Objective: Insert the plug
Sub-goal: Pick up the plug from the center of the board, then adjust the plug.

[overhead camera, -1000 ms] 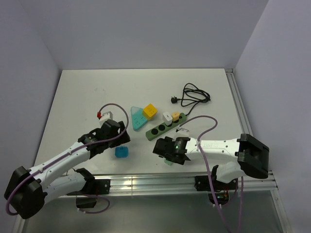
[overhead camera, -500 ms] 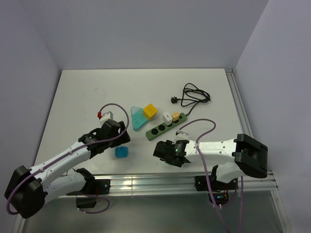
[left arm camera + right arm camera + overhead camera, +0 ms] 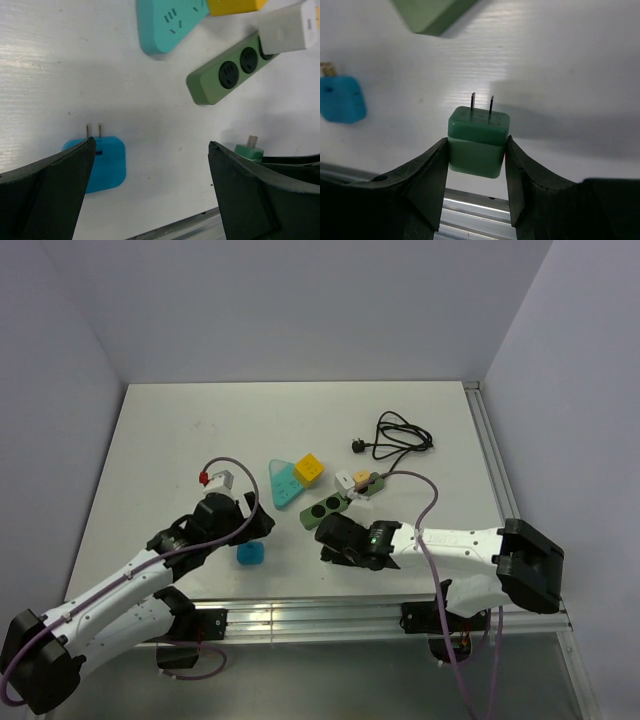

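Plainly, the task had a good way to go. From the top external view, the green power strip (image 3: 338, 503) lay slantwise in the middle of the table (image 3: 180, 430), a white plug (image 3: 346, 480) already seated at its far end and two sockets showing free nearer the arms. The right end effector (image 3: 333, 543) sat low, just beside the strip's near end. What it held was hidden under the wrist from above. The left end effector (image 3: 258, 527) hung beside a blue plug (image 3: 250, 554).

In the left wrist view, the left end effector was spread wide and gripped nothing. The blue plug lay on the table below it, close to one finger. Off to the right, a green plug (image 3: 248, 150) showed, apart from the strip and in none of its sockets.

In the right wrist view, the fingers (image 3: 427, 175) were pressed against both sides of the green plug, pinching it, with its two prongs pointing away from the wrist. The strip's corner lay well ahead and to the left. The plug had left the table. Lining up the prongs and pushing them in both remained.
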`<action>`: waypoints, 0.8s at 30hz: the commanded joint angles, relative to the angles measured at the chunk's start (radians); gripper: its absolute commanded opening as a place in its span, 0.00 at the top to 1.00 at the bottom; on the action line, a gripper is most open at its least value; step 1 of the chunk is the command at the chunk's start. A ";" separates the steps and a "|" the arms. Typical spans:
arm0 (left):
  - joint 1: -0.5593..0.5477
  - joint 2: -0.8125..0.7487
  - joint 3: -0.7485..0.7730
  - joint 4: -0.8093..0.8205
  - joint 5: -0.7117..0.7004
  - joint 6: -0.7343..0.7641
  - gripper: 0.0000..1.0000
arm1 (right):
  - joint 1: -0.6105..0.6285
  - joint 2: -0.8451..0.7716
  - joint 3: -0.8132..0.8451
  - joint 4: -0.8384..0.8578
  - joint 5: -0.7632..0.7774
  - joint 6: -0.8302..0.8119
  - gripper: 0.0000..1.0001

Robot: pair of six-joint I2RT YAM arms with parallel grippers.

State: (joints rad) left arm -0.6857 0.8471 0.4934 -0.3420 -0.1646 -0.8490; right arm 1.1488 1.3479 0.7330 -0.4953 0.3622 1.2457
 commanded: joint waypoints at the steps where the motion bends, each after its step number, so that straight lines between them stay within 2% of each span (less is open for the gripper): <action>1: -0.005 -0.013 0.016 0.064 0.053 0.022 0.01 | -0.004 -0.064 0.005 0.201 -0.038 -0.301 0.89; 6: -0.003 0.085 0.123 0.009 0.143 0.007 0.00 | 0.000 -0.111 -0.069 0.380 -0.094 -0.508 0.89; 13: -0.005 0.159 0.214 0.037 0.273 0.002 0.00 | 0.035 -0.154 -0.124 0.489 -0.074 -0.761 0.90; 16: -0.003 0.208 0.247 0.040 0.367 0.019 0.00 | 0.048 -0.164 -0.138 0.537 -0.069 -0.831 0.90; 24: -0.005 0.279 0.269 0.037 0.496 0.056 0.00 | 0.074 -0.214 -0.147 0.578 -0.055 -0.924 0.89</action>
State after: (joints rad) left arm -0.6865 1.1252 0.7284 -0.3340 0.2394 -0.8242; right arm 1.2129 1.1793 0.5949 -0.0013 0.2798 0.3923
